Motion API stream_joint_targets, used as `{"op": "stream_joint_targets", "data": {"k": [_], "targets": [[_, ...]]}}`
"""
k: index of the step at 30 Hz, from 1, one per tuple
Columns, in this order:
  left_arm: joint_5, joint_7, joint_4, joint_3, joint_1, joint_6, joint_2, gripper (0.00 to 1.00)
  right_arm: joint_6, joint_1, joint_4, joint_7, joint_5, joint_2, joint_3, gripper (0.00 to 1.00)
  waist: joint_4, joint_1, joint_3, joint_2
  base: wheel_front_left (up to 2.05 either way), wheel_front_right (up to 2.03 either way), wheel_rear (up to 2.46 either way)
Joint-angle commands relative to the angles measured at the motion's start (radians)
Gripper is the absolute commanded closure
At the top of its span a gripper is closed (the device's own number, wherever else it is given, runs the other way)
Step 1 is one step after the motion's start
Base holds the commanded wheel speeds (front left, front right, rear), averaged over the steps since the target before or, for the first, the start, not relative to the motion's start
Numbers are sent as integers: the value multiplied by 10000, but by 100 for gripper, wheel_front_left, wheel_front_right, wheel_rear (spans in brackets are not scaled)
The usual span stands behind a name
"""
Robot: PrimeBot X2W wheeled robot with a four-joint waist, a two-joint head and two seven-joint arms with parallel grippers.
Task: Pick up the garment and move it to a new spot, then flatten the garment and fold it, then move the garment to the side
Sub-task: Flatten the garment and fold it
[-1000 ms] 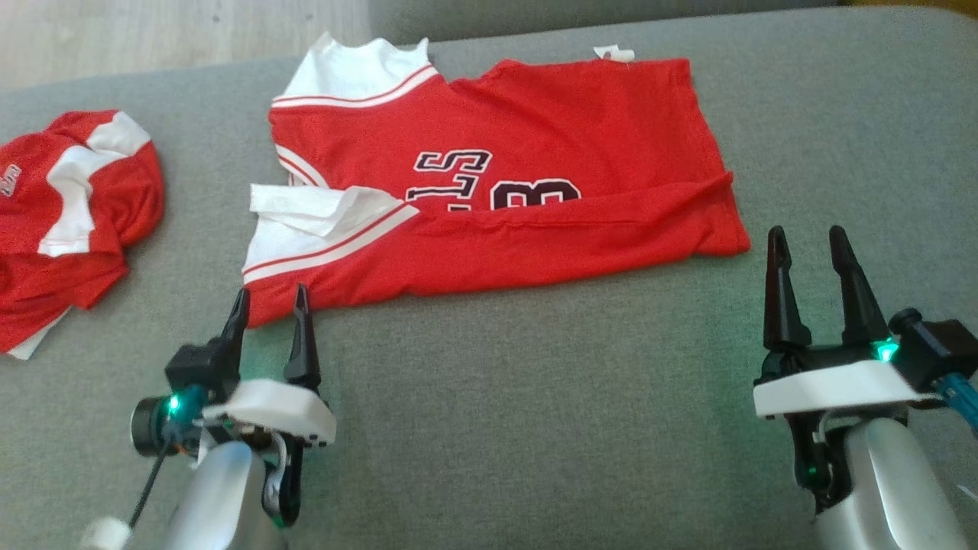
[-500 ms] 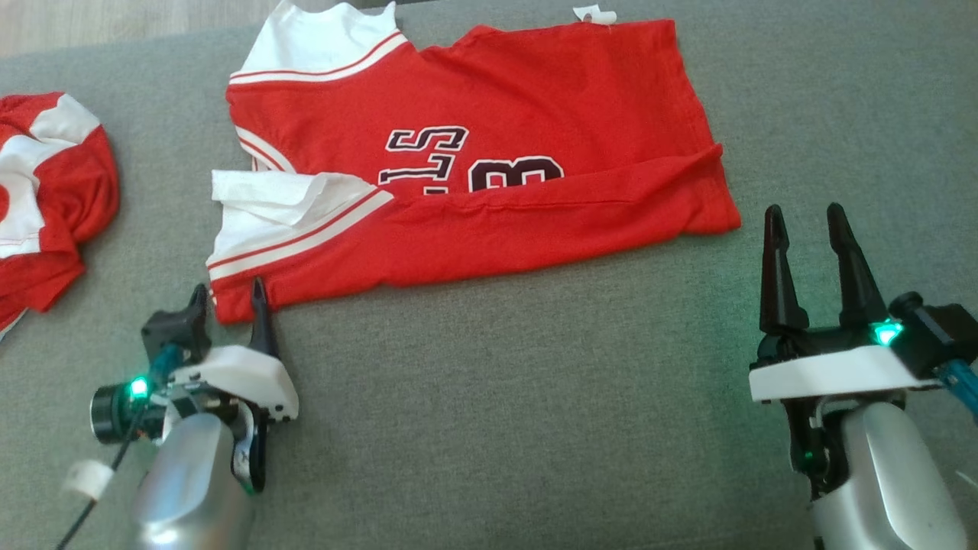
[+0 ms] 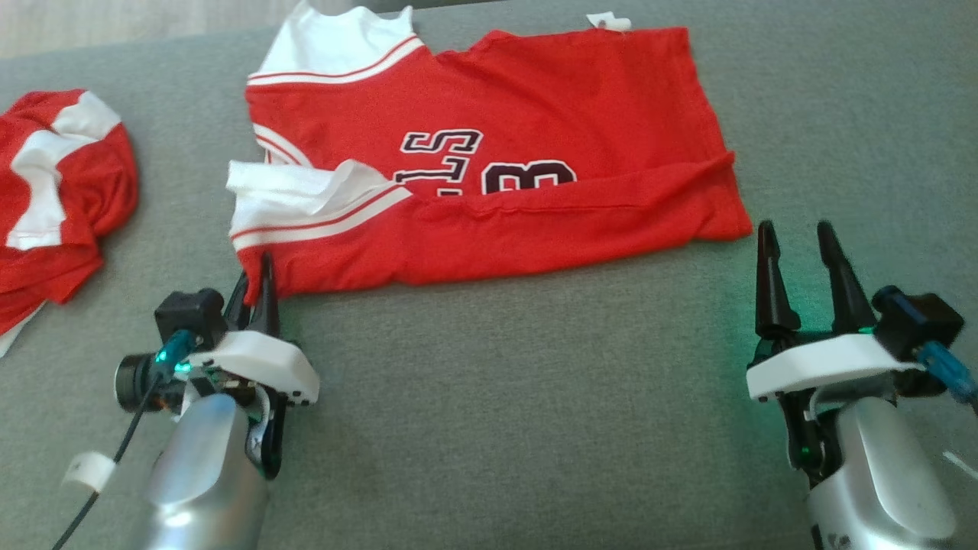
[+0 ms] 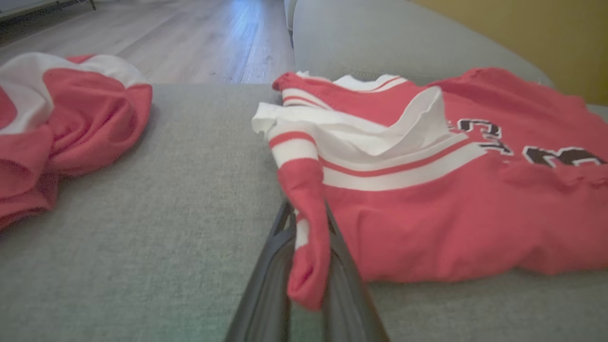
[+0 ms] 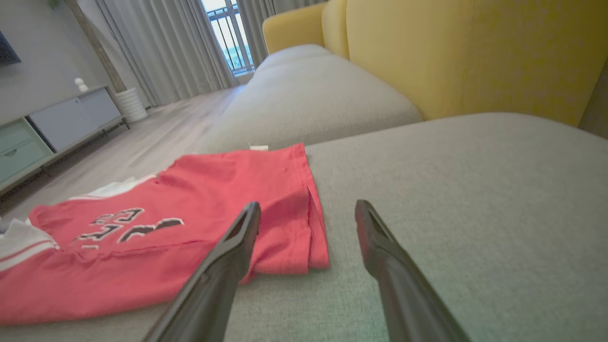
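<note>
Both fingers point(image 4: 266, 285) of my left gripper point(image 3: 256, 269) are pinching the red garment's point(image 3: 535, 114) near-left corner. The garment is lying half-folded on the grey couch point(image 3: 535, 397). My right gripper point(image 3: 795, 231) is hovering wide open near its near-right corner.

1. You work on a grey cushion point(image 3: 535, 397); take it as your landmark.
2. At the cushion's left end you see a crumpled red-and-white shirt point(image 3: 61, 191), bunched in a heap on the fabric.
3. Past the cushion's far edge lies a pale wooden floor point(image 4: 190, 38).
4. A second grey cushion point(image 5: 308, 95) sits just beyond it, and a yellow backrest point(image 5: 451, 52) rises along their edge.
5. Well away from the cushion, across the floor, you see a low cabinet point(image 5: 61, 123), a white ribbed pot point(image 5: 129, 104), long curtains point(image 5: 156, 42) and a window point(image 5: 230, 35).
</note>
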Motion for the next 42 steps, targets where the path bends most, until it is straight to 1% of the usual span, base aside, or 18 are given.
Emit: {"op": "stream_joint_targets", "data": {"k": [1,5,6,13,17,21,22,23,26,29,34,38,42], "targets": [[93,-362,-560,175,-144,-50,182,100,-7,-527,96,166,-18,29,102,0,137,0,-46,0,0,0,0],[258,-715,-1409,43,-123,-99,142,100,-7,-1155,1385,730,-21,29,-332,0,393,0,-44,0,0,0,0],[258,-715,-1409,43,-123,-99,142,100,-7,-1155,1385,730,-21,29,-332,0,393,0,-44,0,0,0,0],[429,-815,-2715,-114,71,-168,41,100,-7,-2354,3492,1347,73,29,-906,0,775,0,132,0,0,0,0],[472,-820,-3177,-138,213,-184,-21,100,-7,-2941,4531,1487,159,29,-759,0,918,0,262,0,0,0,0],[494,-821,-3137,-159,360,-178,-33,100,-7,-3373,5307,1363,283,29,-507,0,966,0,303,0,0,0,0],[492,-822,-3085,-159,376,-171,-29,100,-7,-3453,5468,1312,306,29,-455,47,967,0,296,0,0,0,0],[486,-822,-3020,-155,393,-161,-22,100,-7,-3521,5614,1249,260,29,-391,100,957,0,276,0,0,0,0],[451,-822,-2788,-127,445,-134,20,100,-7,-3630,5939,984,-35,30,-293,100,883,0,125,0,0,0,0],[413,-823,-2569,-93,547,-105,66,100,-7,-3646,6108,769,74,30,-224,100,769,0,-117,0,0,0,0],[334,-823,-2242,-24,870,-40,148,100,-7,-3472,6245,465,-406,13,-455,100,502,0,-646,0,0,0,0],[263,-796,-1948,21,1233,46,231,100,-7,-3189,6198,442,-800,-20,-608,100,305,0,-1124,0,0,0,0],[171,-757,-1788,38,1686,141,247,100,-7,-2781,6008,646,-951,-17,-727,100,158,0,-1636,0,0,0,0]]}}
